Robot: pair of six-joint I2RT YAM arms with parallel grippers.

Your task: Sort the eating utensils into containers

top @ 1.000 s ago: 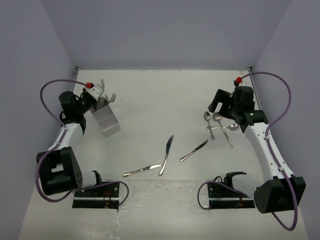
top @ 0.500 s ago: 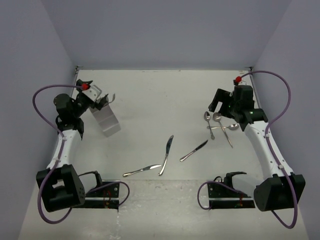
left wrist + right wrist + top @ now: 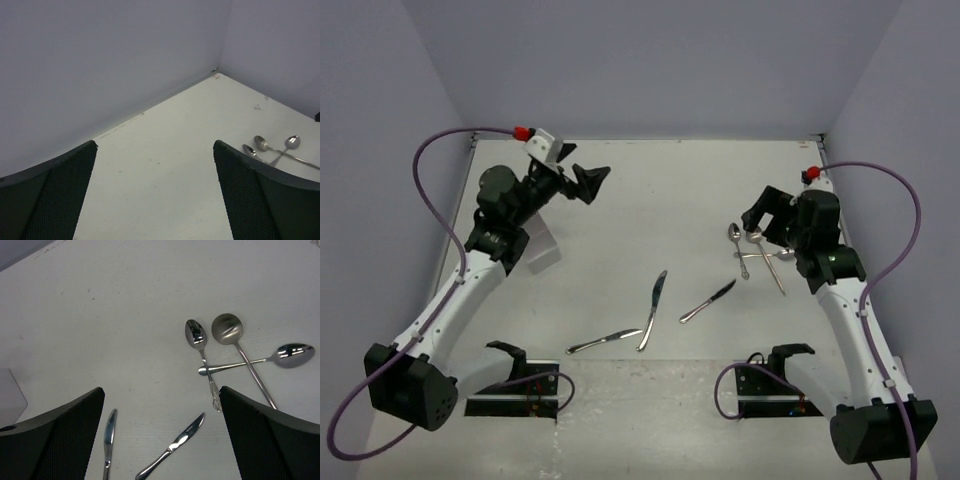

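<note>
Three spoons [image 3: 755, 240] lie crossed at the right, just below my right gripper [image 3: 758, 216], which hangs open above them. They show in the right wrist view as spoons [image 3: 226, 329], with that gripper [image 3: 161, 390] empty. Three knives lie mid-table: one [image 3: 658, 298], one [image 3: 708, 300] and one [image 3: 605, 341]. The grey containers [image 3: 542, 248] stand at the left, mostly hidden behind my left arm. My left gripper [image 3: 590, 182] is raised to the right of them, open and empty, as the left wrist view [image 3: 155, 146] confirms.
Walls close the table on the back, left and right. The arm bases and cable mounts [image 3: 515, 390] sit at the near edge. A corner of the containers [image 3: 12, 395] shows at the left of the right wrist view.
My left gripper went from shut to open, and the left arm lifted and swung right, away from the containers. The right arm shifted slightly toward the near edge.
</note>
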